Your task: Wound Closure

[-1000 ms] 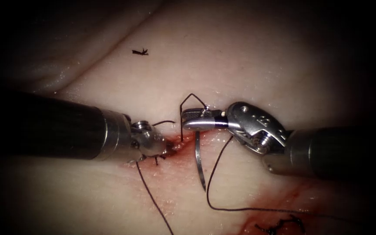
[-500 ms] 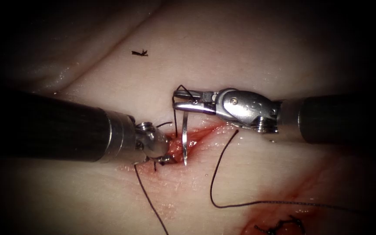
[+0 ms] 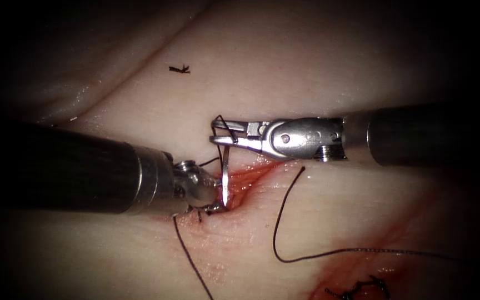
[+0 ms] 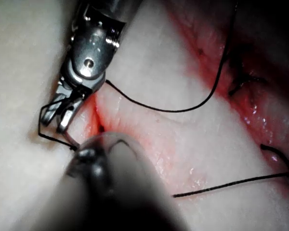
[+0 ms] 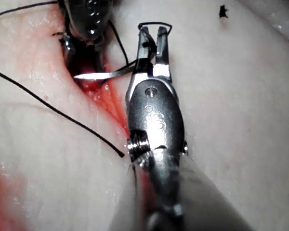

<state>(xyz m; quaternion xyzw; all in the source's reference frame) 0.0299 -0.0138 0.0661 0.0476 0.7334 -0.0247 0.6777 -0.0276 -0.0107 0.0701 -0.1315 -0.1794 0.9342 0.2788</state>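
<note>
Left arm's tool [image 3: 213,204] comes in from the left side of the endoscope view, tip pressed down at the left lip of the cut [image 3: 248,178], right in the red fluid [image 3: 240,186]; can't tell from any view whether its jaws are apart or closed, or whether it has anything in them. Thread [image 3: 193,261] runs from just under that tip down toward the bottom edge. Needle [image 3: 225,175] hangs nearly vertical just beside the left tool's tip, point down at the cut's left edge, touching or almost touching the tissue [image 3: 318,66]; cannot tell if the point has entered. Right arm's tool [image 3: 223,133] reaches in horizontally from the right above the cut, jaws clenched on the needle near its blunt thread end, with a small loop of thread wrapped around the jaw tips. In the right wrist view the needle [image 5: 103,74] sticks out sideways from the right tool [image 5: 151,43], point over the red cut. Right of the cut another stretch of thread lies slack on the tissue. Cut end of thread [image 3: 179,68] sits on the tissue well above everything.
</note>
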